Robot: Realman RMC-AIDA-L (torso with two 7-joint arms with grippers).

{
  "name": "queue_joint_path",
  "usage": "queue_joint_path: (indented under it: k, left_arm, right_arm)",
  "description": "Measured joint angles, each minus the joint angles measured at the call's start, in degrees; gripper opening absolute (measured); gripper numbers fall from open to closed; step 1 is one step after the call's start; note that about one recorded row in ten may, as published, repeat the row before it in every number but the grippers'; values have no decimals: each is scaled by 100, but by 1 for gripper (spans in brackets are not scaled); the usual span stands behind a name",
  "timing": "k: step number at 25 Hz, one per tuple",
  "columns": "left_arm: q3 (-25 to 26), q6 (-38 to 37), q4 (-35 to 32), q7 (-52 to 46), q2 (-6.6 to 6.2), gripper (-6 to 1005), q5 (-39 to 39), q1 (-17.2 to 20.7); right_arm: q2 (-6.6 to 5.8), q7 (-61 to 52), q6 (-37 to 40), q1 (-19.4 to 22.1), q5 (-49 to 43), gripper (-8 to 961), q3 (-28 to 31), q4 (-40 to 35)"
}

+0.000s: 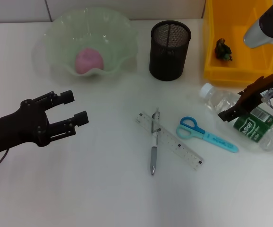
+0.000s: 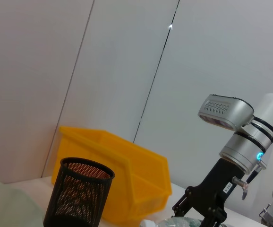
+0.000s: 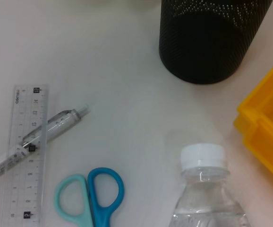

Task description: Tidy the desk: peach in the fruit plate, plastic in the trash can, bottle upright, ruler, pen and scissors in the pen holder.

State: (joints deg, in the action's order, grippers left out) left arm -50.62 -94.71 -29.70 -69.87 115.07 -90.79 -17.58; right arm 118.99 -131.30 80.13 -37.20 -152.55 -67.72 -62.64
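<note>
A pink peach (image 1: 89, 61) lies in the green glass fruit plate (image 1: 61, 35) at the back left. The black mesh pen holder (image 1: 169, 49) (image 2: 77, 198) (image 3: 207, 40) stands at the back middle. A dark scrap of plastic (image 1: 224, 49) lies in the yellow bin (image 1: 212, 42). A clear bottle (image 1: 257, 125) (image 3: 205, 194) with a white cap lies on its side at the right. My right gripper (image 1: 233, 112) (image 2: 200, 217) is open, down over the bottle near its shoulder. A clear ruler (image 1: 174, 144) (image 3: 25, 156), a pen (image 1: 154, 153) (image 3: 56, 125) and blue scissors (image 1: 205, 134) (image 3: 91, 194) lie in the middle. My left gripper (image 1: 75, 109) is open and empty at the left.
The yellow bin (image 2: 122, 179) (image 3: 268, 127) stands just behind the bottle and to the right of the pen holder. The pen lies crossed under the ruler. A white wall closes off the back of the table.
</note>
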Motion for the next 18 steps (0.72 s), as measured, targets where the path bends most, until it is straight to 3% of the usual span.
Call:
queue_joint_path:
  k: [14, 18]
  left_arm:
    - [16, -4, 0, -7, 7, 798, 0, 0]
    - [23, -31, 0, -15, 7, 798, 0, 0]
  right_arm:
    - [9, 95, 23, 109, 19, 775, 40, -52]
    - [24, 188, 73, 444, 227, 775, 70, -456]
